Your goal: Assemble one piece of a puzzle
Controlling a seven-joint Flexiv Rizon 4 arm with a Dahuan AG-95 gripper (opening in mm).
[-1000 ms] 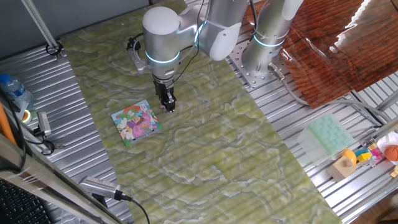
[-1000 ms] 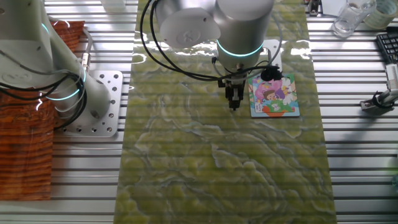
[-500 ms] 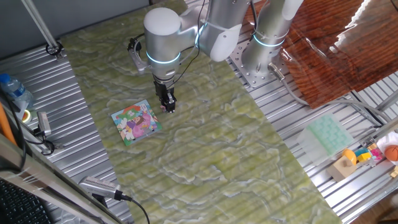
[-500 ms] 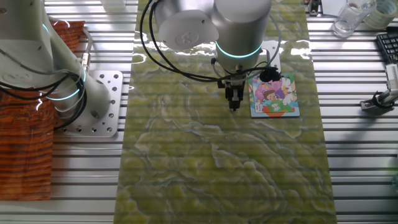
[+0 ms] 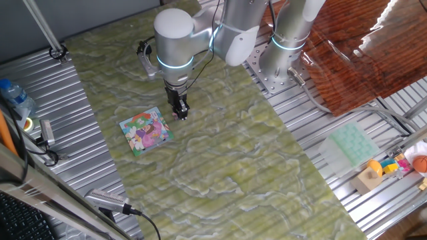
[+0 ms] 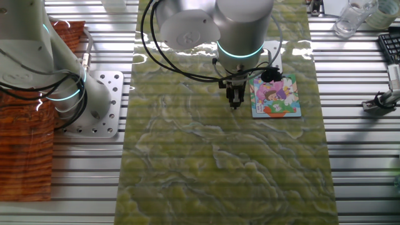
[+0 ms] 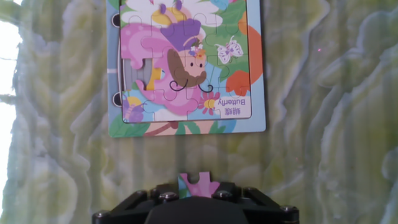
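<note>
The puzzle is a small square jigsaw with a cartoon girl in pink, lying on the green mat; one grey gap shows at its left side. It also shows in one fixed view and the other fixed view. My gripper is shut on the piece, a tiny pink piece with a blue-green edge sticking up between the jaws. The gripper hangs just beside the puzzle's edge, a little above the mat, and shows in the other fixed view too.
A green marbled mat covers the table. A pale green moulded tray and toy blocks lie at the right. A bottle and tools lie at the left. The arm's base stands beside the mat.
The arm has not moved; the gripper still holds the piece beside the puzzle.
</note>
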